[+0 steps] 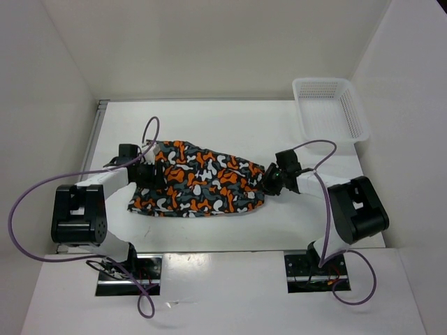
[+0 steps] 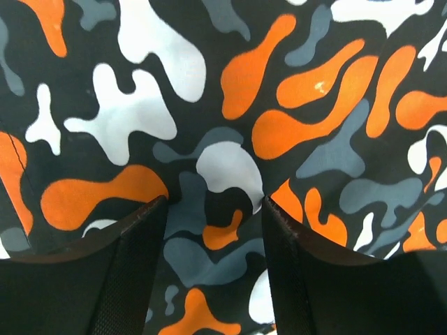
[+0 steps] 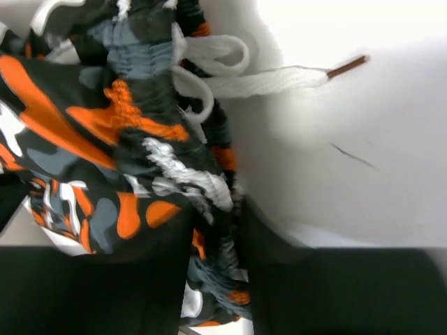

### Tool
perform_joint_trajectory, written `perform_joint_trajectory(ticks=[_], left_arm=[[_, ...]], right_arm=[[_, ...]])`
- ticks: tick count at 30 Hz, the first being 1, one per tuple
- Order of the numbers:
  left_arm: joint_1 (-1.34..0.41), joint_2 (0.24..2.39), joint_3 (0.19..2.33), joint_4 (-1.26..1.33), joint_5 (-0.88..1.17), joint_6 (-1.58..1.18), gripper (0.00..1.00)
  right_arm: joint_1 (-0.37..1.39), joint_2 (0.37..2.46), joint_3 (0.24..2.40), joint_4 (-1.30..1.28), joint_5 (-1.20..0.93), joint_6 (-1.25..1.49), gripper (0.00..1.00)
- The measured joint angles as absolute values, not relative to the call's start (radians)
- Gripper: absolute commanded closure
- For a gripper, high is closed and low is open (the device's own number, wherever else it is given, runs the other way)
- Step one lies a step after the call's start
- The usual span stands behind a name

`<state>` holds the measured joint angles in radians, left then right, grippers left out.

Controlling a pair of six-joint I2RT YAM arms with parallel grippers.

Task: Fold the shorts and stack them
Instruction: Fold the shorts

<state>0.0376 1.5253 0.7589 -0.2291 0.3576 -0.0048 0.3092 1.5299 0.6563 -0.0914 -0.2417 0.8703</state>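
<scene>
while the shorts lie flat on the table between both arms, the left gripper sits over one end, jaws spread; the right gripper pinches the bunched opposite end.

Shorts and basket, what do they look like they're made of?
The shorts look like soft matte fabric: they bunch and wrinkle at the waistband, which has a white woven-looking drawstring. The basket is probably rigid white plastic: its thin perforated mesh walls hold their shape.
</scene>
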Motion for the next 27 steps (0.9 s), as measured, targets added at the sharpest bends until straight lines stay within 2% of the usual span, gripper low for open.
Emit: perform_joint_trajectory(ticks=[3,9,11,13,18,22,27], left_arm=[[0.038,1.529,0.759,-0.217,0.353,-0.004,0.37],[0.06,1.497,0.825,-0.295,0.326,-0.003,0.27],[0.083,1.473,0.871,-0.309,0.309,-0.004,0.34],[0.107,1.468,0.909,-0.305,0.306,-0.005,0.37],[0.133,1.523,0.931,-0.282,0.3,-0.004,0.39],[0.132,1.572,0.929,-0.28,0.292,-0.004,0.5],[0.122,1.608,0.916,-0.234,0.294,-0.003,0.77]], right_arm=[[0.319,1.565,0.674,-0.076,-0.242,0.875,1.0],[0.325,1.535,0.714,-0.147,-0.13,0.881,1.0],[0.325,1.489,0.715,-0.192,-0.08,0.88,1.0],[0.325,1.438,0.719,-0.241,-0.038,0.881,1.0],[0.325,1.32,0.749,-0.354,0.053,0.878,1.0],[0.325,1.295,0.783,-0.402,0.105,0.869,1.0],[0.325,1.286,0.838,-0.471,0.156,0.844,1.0]])
